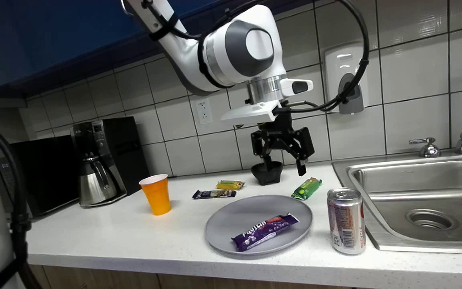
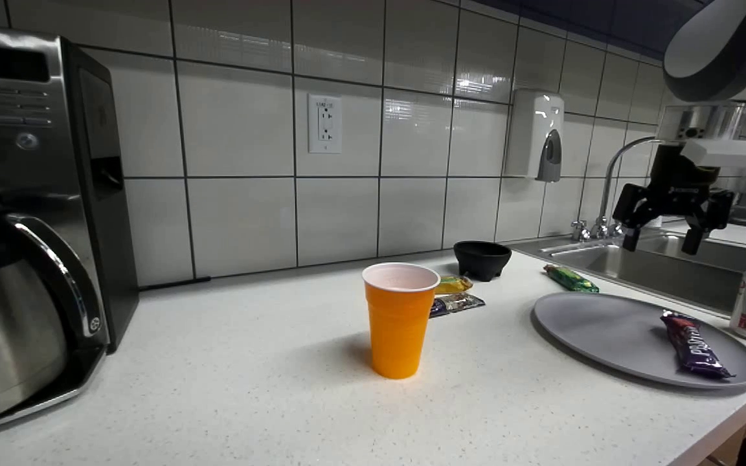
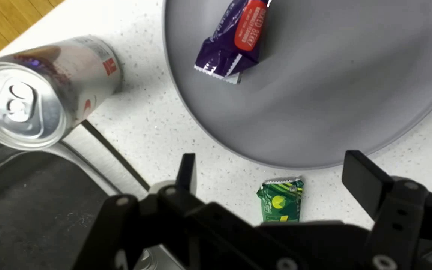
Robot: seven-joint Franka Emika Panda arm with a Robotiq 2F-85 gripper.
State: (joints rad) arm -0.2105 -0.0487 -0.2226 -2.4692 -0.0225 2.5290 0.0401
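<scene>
There it is below me, the green packet [image 1: 307,188]! Yellow markings, jagged crimp at one end, lying flat and slantwise on the counter [image 1: 114,237], near the edge along the sink [image 1: 435,246], well back from the front edge.

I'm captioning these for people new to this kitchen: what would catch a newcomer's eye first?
Probably the bright orange cup, standing upright on the white counter between the coffee maker and the grey plate. Next, the purple protein bar lying on that plate, and the silver can upright beside the sink. Above the counter hangs the black gripper, jaws open and holding nothing, a green packet below.
</scene>
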